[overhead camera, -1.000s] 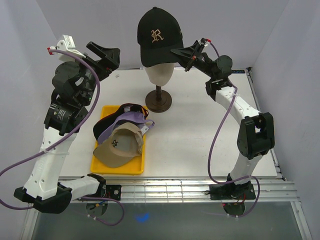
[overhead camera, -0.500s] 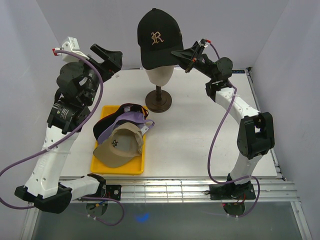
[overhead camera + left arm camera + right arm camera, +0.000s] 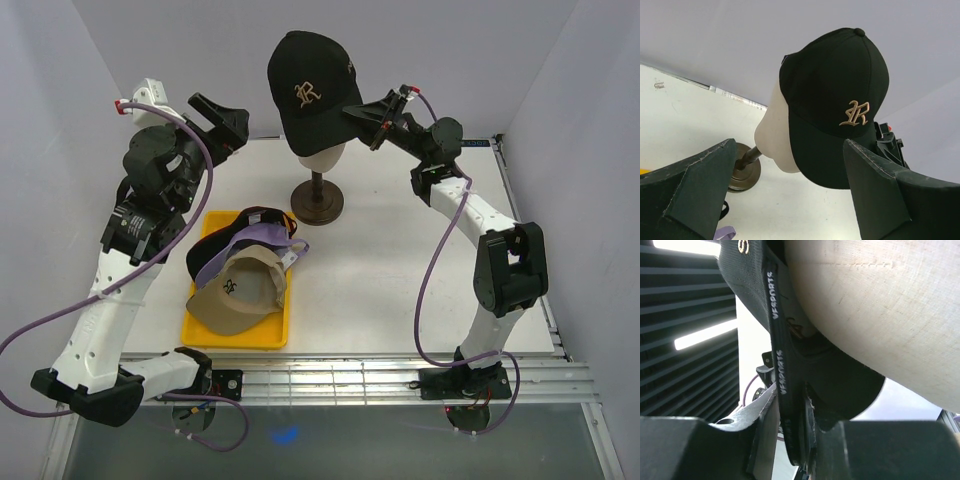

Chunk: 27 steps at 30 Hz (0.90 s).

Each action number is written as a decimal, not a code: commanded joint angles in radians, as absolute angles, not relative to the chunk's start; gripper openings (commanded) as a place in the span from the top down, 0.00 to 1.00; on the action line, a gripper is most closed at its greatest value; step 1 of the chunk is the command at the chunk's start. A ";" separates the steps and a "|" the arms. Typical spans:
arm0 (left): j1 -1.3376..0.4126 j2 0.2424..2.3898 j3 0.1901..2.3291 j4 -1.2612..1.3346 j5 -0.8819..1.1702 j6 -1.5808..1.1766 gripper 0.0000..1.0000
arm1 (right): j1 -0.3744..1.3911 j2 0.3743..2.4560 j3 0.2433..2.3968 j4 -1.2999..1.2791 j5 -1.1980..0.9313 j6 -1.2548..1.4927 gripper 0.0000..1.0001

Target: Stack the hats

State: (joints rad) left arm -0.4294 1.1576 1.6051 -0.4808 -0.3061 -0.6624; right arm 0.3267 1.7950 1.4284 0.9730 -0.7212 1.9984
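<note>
My left arm [image 3: 95, 320]: white shells, black joints.
My right arm [image 3: 472, 212]: same white and black.
My cables [image 3: 428, 290]: purple, looping loose.
My left fingers [image 3: 695, 190]: black wedges, pale scuffed edges.

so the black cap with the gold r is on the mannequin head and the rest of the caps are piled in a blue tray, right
Not quite: the tray is yellow, not blue, as the top external view shows. The rest holds: the black cap with the gold R is on the mannequin head, and the other caps are piled in that tray.
</note>
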 commanded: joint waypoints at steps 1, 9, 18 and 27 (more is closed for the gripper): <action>-0.431 1.140 1.597 -0.465 -0.316 -0.655 0.02 | 0.321 1.802 1.440 1.000 -0.727 2.227 0.71; -0.431 1.131 1.586 -0.463 -0.328 -0.646 0.02 | 0.321 1.769 1.333 1.029 -0.667 2.252 0.78; -0.431 1.134 1.572 -0.460 -0.327 -0.646 0.02 | 0.321 1.715 1.160 1.109 -0.563 2.286 0.81; -0.431 1.137 1.565 -0.460 -0.328 -0.643 0.02 | 0.321 1.724 1.108 1.175 -0.548 2.298 0.72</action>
State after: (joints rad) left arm -0.4294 1.1545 1.5711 -0.4694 -0.3183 -0.6579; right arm 0.3267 1.7466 1.1259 1.0969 -0.5716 2.0014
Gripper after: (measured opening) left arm 0.975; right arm 0.268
